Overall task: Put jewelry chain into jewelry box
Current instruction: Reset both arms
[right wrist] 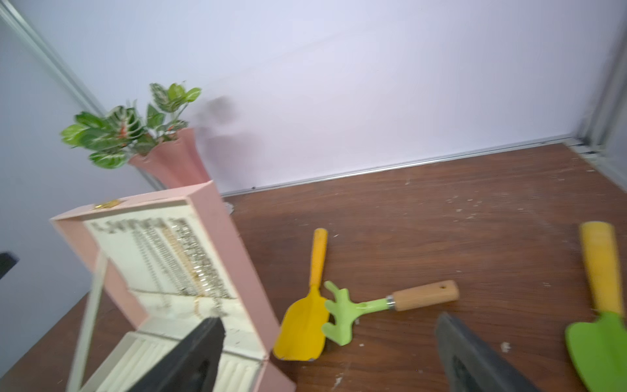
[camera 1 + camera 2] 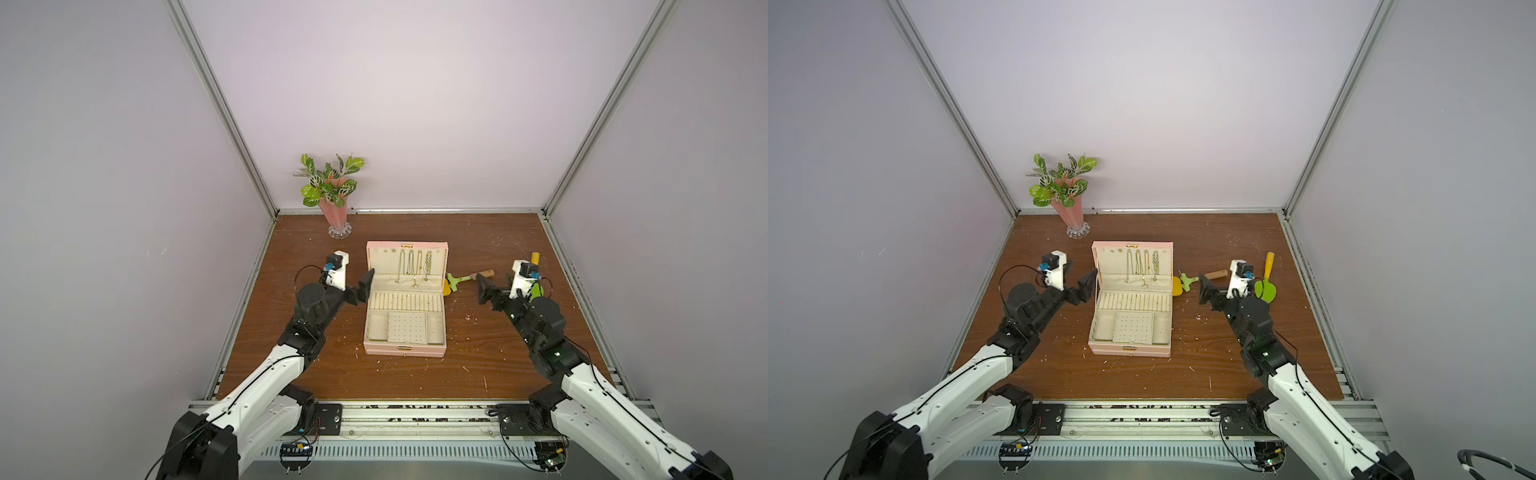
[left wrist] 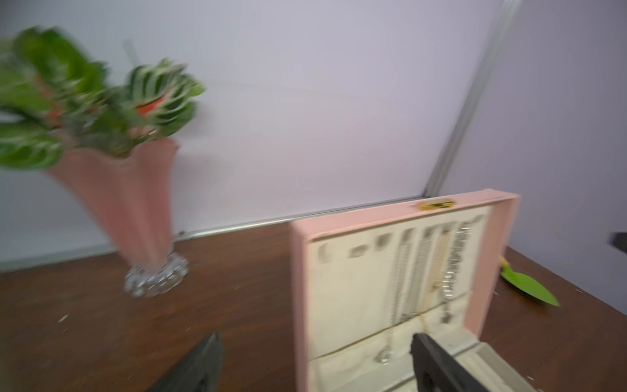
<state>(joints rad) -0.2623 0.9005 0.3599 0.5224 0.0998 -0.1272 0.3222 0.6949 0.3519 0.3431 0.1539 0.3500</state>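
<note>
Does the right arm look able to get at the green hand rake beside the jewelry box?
Probably yes: the right hand hangs open and empty close to the green rake, and its wooden handle lies exposed; only the yellow trowel touches the tines.

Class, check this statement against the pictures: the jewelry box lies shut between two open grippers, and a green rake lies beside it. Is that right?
No. The jewelry box is open, not shut: both top views show its lid raised with the jewelry chain hanging inside. The rest stands: it lies between the open left gripper and right gripper, with the green rake beside it.
</note>
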